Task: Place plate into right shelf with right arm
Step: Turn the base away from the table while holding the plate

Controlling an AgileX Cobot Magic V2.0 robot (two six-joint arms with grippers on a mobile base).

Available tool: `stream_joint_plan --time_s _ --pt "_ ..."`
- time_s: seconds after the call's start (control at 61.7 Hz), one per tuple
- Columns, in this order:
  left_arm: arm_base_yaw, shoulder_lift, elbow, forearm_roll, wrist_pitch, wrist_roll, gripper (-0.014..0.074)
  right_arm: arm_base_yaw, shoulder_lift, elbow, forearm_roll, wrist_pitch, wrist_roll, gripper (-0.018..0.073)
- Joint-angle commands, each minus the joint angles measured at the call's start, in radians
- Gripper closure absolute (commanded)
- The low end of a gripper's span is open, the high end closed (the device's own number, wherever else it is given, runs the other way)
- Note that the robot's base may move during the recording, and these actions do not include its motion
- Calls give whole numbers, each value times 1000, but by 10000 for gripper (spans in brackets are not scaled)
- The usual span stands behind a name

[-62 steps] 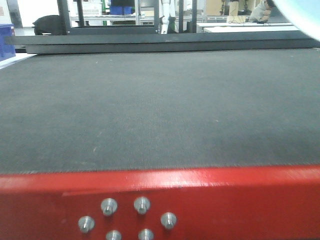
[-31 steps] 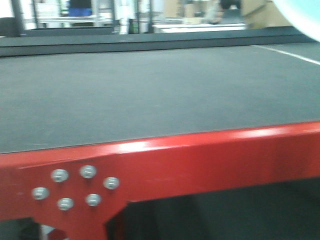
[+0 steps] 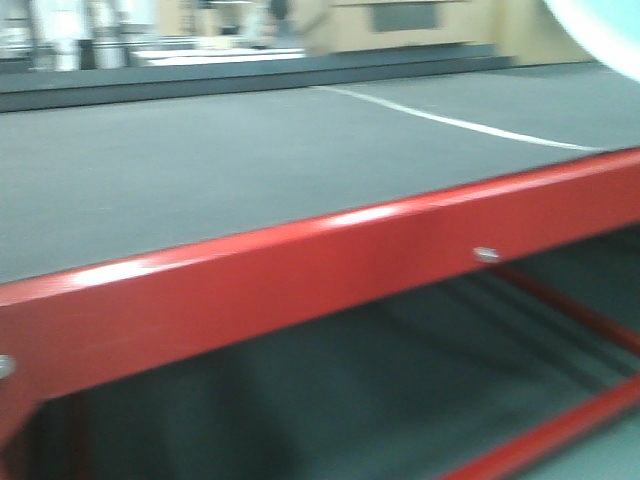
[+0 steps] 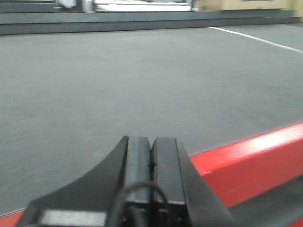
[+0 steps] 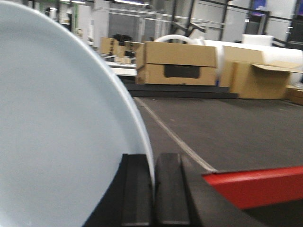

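The white plate [image 5: 57,127] fills the left of the right wrist view, standing on edge, its rim pinched between the two black fingers of my right gripper [image 5: 154,163]. A corner of the same plate [image 3: 600,25] shows at the top right of the front view. My left gripper [image 4: 151,146] is shut with nothing between its fingers, hovering over the grey table top near its red edge. The right shelf is out of view.
The red-framed table [image 3: 300,260] with a grey mat top [image 3: 200,160] crosses the front view at a slant; a lower grey shelf lies beneath it. Cardboard boxes [image 5: 180,64] and white foam rolls [image 5: 265,47] stand beyond the grey table top with a white line [image 5: 175,137].
The front view has swung to the right: the red table edge now slants, the bolts slid off left, and the white line on the table top and boxes came into view. The plate corner stays at top right.
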Motion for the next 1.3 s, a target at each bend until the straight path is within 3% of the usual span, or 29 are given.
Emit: stream_joint_plan --time_s 0.0,1.28 --pt "-2 -10 10 -8 -90 -7 724 -4 8 -31 2 -92 -10 505" --pt "-2 -10 10 -8 -90 -7 724 -4 8 -31 2 -92 -10 505"
